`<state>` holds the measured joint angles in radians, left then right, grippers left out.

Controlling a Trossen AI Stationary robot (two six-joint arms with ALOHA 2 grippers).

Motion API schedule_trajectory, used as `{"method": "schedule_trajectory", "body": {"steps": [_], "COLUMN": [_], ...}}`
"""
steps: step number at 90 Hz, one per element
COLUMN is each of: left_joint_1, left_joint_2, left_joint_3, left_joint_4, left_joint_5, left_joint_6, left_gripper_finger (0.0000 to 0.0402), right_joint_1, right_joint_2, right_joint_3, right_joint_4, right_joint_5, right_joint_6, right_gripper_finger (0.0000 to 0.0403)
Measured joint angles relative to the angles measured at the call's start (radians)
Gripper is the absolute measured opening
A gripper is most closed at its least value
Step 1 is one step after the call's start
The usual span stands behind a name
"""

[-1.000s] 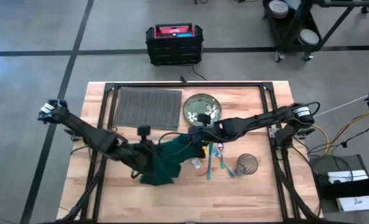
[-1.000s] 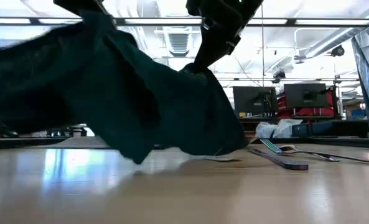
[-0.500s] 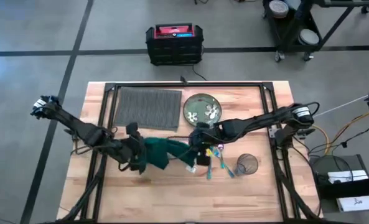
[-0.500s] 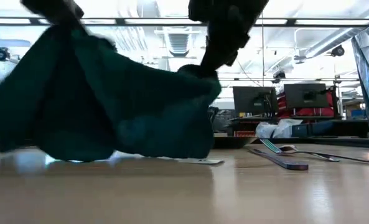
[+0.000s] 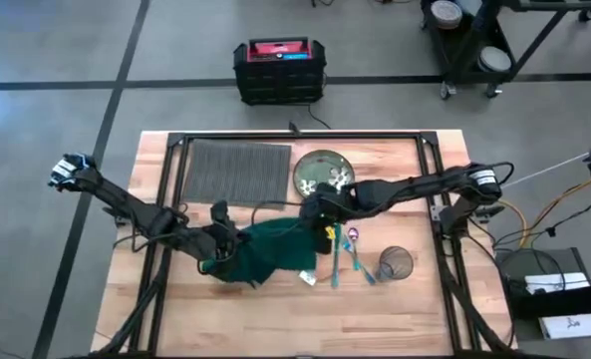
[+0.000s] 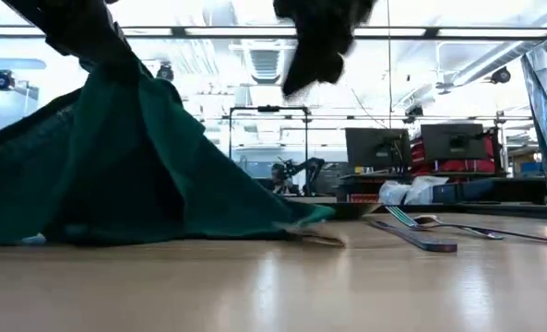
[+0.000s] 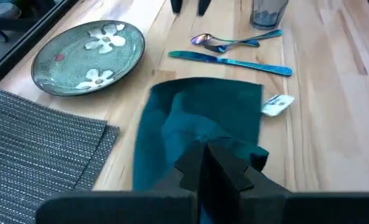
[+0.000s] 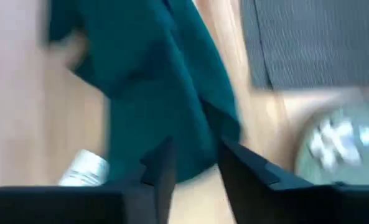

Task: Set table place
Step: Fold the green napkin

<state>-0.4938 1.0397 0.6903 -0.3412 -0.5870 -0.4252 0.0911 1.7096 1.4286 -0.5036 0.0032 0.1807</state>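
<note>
The left end effector (image 5: 225, 246) reaches low over the surface (image 5: 415, 299), clenched on the green napkin (image 5: 270, 254). The right end effector (image 5: 313, 209) hovers above the napkin's far edge beside the plate (image 5: 320, 170), fingers spread and released.

lab | monitors (image 6: 374, 148) | equipment racks (image 6: 268, 148) | grey floor (image 5: 56, 130)

On my overhead feed the placemat (image 5: 235, 172) lay at the table's (image 5: 415, 309) far left, with the plate (image 5: 322, 172) just right of it. Nearer me lay the napkin (image 5: 270, 253); the cutlery (image 5: 343, 253) and cup (image 5: 396, 263) were to its right.
</note>
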Motion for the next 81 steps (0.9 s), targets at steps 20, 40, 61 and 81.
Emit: {"method": "schedule_trajectory", "body": {"steps": [20, 40, 61, 81], "left_joint_1": [0.000, 0.000, 0.000, 0.001], "left_joint_2": [0.001, 0.006, 0.006, -0.019], "left_joint_3": [0.011, 0.009, 0.013, 0.045], "left_joint_4": [0.022, 0.048, 0.041, -0.025], "left_joint_5": [-0.006, -0.007, -0.034, -0.091], "left_joint_6": [0.000, -0.002, 0.000, 0.018], "left_gripper_finger": [0.0000, 0.0000, 0.0000, 0.0001], "right_joint_1": [0.043, 0.042, 0.060, 0.133], "right_joint_2": [0.146, 0.305, 0.346, 0.347], "right_joint_3": [-0.034, 0.022, 0.085, 0.083], "right_joint_4": [0.421, 0.590, 0.485, 0.155], "right_joint_5": [0.009, 0.115, 0.007, -0.009], "right_joint_6": [-0.064, -0.043, -0.095, -0.150], "right_gripper_finger": [0.0182, 0.0171, 0.0024, 0.0002]}}
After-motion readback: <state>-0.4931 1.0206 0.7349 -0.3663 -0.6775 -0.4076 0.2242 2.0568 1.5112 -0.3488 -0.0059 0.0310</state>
